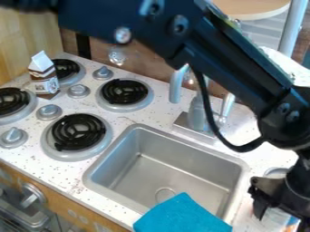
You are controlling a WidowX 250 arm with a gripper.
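The black gripper point(275, 215) hangs at the lower right, beside the sink point(176, 161), in front of a partly hidden container point(277, 172) on the speckled bench point(136, 121). Whether it is spread or clenched, or touches the container, cannot be told. A blue cloth point(181, 216) drapes over the sink's near rim.

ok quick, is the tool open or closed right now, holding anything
tool: beside the sink, can't tell if it's open, closed or holding anything

Pale wood panel point(27, 38), brown backsplash point(144, 63)
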